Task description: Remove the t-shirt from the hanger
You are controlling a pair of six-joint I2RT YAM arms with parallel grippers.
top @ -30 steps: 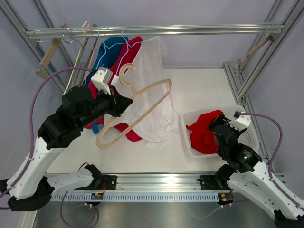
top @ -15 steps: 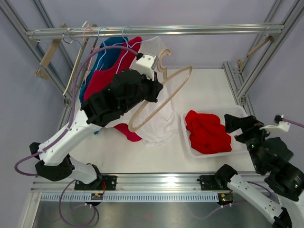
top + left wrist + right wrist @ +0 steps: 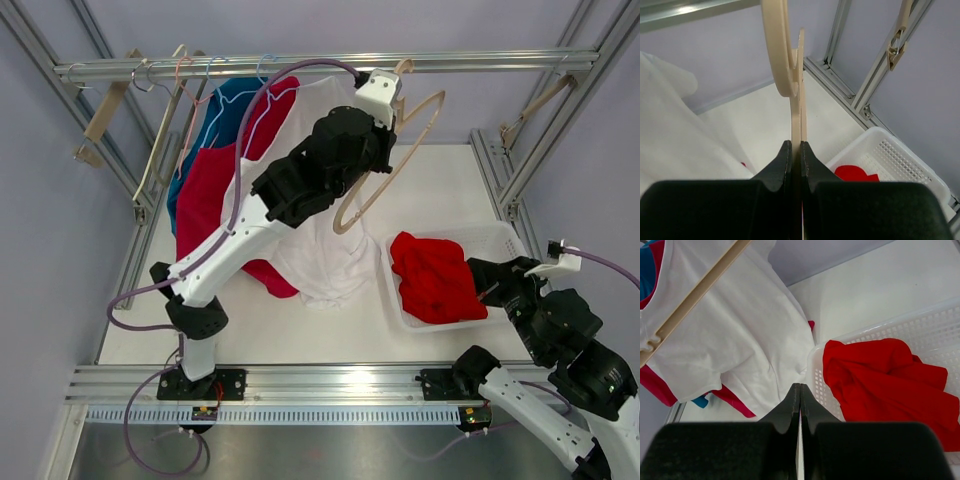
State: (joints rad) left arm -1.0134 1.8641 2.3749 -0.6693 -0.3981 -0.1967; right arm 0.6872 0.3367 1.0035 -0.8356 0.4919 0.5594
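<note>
From where I stand, the left gripper [image 3: 796, 150] is raised by the metal rail [image 3: 500, 60] at the top centre of the overhead view. Its jaws are pinched narrow on the neck of a bare wooden hanger [image 3: 779, 55], which slants down toward the middle of the frame. The red t-shirt [image 3: 433, 280] lies crumpled in the white basket [image 3: 508, 243] at the lower right, well apart from the hanger. The right gripper [image 3: 800, 392] hovers by the basket, fingers pressed together on nothing. A white t-shirt [image 3: 322, 245] and coloured garments [image 3: 205, 190] hang from the rail at the upper left.
</note>
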